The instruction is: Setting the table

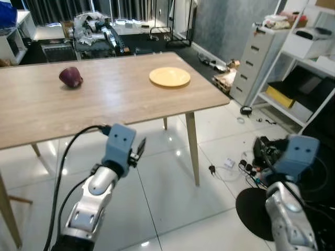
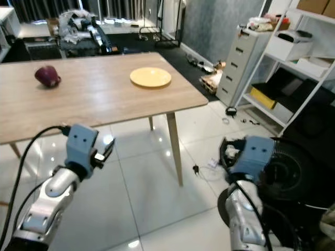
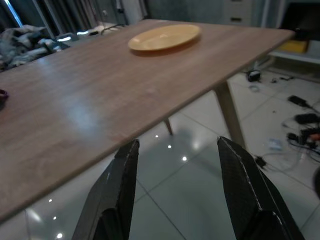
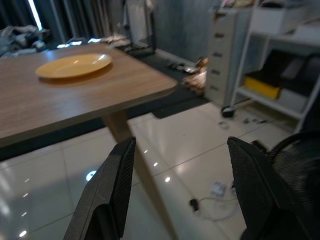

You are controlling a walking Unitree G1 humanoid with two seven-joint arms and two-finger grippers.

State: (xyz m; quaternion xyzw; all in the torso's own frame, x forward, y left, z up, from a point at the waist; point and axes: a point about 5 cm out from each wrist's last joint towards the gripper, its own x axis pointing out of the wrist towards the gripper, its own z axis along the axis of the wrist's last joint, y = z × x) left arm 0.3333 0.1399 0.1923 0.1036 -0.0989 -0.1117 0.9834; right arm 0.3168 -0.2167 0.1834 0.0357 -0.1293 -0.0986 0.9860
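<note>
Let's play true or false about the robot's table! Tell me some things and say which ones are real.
1. A yellow plate sits on the wooden table. True.
2. The dark red thing lies on the plate. False: it lies on the table, well apart from it.
3. The left hand is open and empty. True.
4. The right hand holds a cup. False: it is open and holds nothing.
5. Both hands rest on the tabletop. False: they hang in front of the table, over the floor.

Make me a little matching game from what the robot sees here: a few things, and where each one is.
Things:
1. yellow plate
2. dark red cup
3. white drawer unit
4. left gripper

Places:
A. on the floor beside the shelves
B. below the table's near edge, fingers apart
C. on the table near its right end
D. on the table towards its left

Pairs: 1-C, 2-D, 3-A, 4-B
</note>
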